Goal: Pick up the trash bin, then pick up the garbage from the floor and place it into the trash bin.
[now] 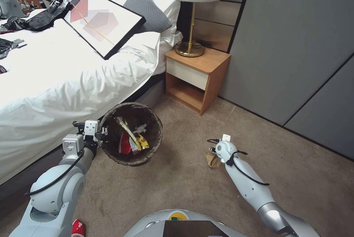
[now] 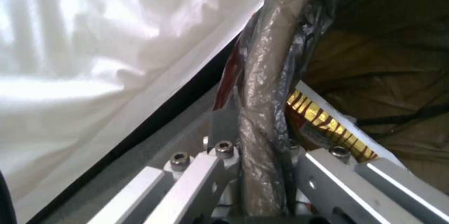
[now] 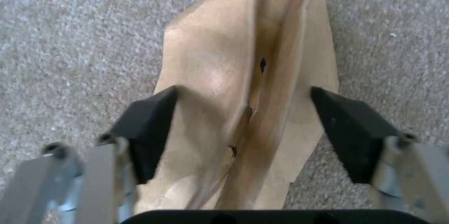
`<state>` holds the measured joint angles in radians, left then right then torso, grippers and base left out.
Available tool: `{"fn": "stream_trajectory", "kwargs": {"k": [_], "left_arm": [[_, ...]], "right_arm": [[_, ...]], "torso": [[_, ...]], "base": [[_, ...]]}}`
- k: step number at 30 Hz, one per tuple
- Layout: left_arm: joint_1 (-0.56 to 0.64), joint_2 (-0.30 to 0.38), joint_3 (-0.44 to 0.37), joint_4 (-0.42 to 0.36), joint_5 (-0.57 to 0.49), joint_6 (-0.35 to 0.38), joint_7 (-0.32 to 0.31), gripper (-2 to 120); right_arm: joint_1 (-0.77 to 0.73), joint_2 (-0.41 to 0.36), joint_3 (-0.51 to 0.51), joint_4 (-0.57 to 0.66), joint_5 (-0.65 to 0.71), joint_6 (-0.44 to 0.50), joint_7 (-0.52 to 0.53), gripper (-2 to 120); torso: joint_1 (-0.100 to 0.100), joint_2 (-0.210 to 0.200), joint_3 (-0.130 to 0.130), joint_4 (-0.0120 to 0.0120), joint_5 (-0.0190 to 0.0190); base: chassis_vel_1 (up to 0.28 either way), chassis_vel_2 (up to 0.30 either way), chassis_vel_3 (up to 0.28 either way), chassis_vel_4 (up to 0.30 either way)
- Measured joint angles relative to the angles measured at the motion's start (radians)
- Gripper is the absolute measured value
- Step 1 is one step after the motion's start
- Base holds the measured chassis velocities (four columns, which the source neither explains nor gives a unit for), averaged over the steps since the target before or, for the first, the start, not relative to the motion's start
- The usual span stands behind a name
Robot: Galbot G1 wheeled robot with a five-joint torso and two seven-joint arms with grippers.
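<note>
The trash bin (image 1: 131, 133) hangs just off the floor (image 1: 177, 185) beside the bed, and my left gripper (image 1: 102, 132) is shut on its bag-covered rim (image 2: 262, 104). A yellow wrapper (image 1: 129, 130), a red packet and white tissue lie inside it; the yellow wrapper (image 2: 327, 125) sits right behind the rim. My right gripper (image 1: 213, 154) is down over a brown paper bag (image 1: 212, 161) on the carpet. It is open, with its black pads (image 3: 149, 125) on either side of the brown paper bag (image 3: 234, 87). A red-and-white packet (image 1: 77, 228) lies on the floor by my left arm.
The bed (image 1: 66, 82) with white sheets runs along the left, carrying a framed picture (image 1: 99, 17) and black bags (image 1: 44, 17). A wooden nightstand (image 1: 195, 78) with a lamp (image 1: 193, 11) stands in the corner. Grey wall panels (image 1: 295, 56) close off the right.
</note>
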<state>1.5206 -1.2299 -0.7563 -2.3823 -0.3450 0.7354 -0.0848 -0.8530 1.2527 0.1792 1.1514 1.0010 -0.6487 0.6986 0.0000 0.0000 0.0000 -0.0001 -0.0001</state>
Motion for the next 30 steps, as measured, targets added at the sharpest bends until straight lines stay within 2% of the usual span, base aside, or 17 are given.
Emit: {"fn": "stream_trajectory", "kwargs": {"k": [1, 4, 6, 9, 11, 14, 15, 19, 30], "left_arm": [[0.0, 0.0, 0.0, 0.0, 0.0, 0.0, 0.0, 0], [-0.001, 0.004, -0.002, 0.001, -0.002, 0.0, -0.001, 0], [-0.001, 0.005, -0.002, 0.001, -0.002, 0.0, -0.001, 0], [0.0, 0.008, -0.002, 0.001, -0.003, 0.0, -0.002, 0], [0.0, 0.008, -0.002, 0.001, -0.003, 0.0, -0.002, 0], [0.001, 0.01, -0.002, 0.001, -0.004, 0.0, -0.003, 0], [0.001, 0.01, -0.002, 0.001, -0.004, 0.0, -0.003, 0], [0.0, 0.009, 0.0, 0.001, -0.004, 0.0, -0.004, 0], [0.004, 0.004, -0.006, -0.002, -0.007, 0.0, -0.011, 0]], "right_arm": [[0.0, 0.0, 0.0, 0.0, 0.0, 0.0, 0.0, 68], [0.001, 0.003, 0.001, -0.007, -0.004, 0.002, -0.008, 53], [0.002, 0.004, 0.001, -0.009, -0.006, 0.002, -0.009, 49], [0.004, 0.008, 0.0, -0.004, -0.007, 0.003, -0.01, 34], [0.003, 0.008, 0.0, -0.001, -0.007, 0.002, -0.009, 32], [-0.007, -0.005, 0.005, 0.038, 0.0, 0.002, -0.008, 17], [-0.007, -0.005, 0.005, 0.038, 0.0, 0.002, -0.008, 17], [-0.023, -0.021, 0.027, 0.089, 0.019, -0.002, -0.003, 0], [-0.091, -0.08, 0.123, 0.269, 0.095, -0.016, 0.028, 0]], "torso": [[0.0, 0.0, 0.0, 0.0, 0.0], [0.0, 0.0, 0.0, 0.0003, -0.0001], [0.0, 0.0, 0.0, 0.0003, -0.0001], [0.0, 0.0, 0.0, 0.0002, 0.0], [0.0, 0.0, 0.0, 0.0001, 0.0], [0.0, 0.0, 0.0, 0.0001, 0.0002], [0.0, 0.0, 0.0, 0.0001, 0.0002], [0.0, 0.0, 0.0, 0.0001, 0.0003], [0.0, 0.0, 0.0, 0.0003, 0.0004]], "base": [[0.0, 0.0, 0.0, 0.0], [0.0, 0.0, 0.0, 0.0], [0.0, 0.0, 0.0, 0.0], [0.0, 0.0, 0.0, 0.0], [0.0, 0.0, 0.0, 0.0], [0.0, 0.0, 0.0, 0.0], [0.0, 0.0, 0.0, 0.0], [0.0, 0.0, 0.0, 0.0], [0.0, 0.0, 0.0, 0.0]]}}
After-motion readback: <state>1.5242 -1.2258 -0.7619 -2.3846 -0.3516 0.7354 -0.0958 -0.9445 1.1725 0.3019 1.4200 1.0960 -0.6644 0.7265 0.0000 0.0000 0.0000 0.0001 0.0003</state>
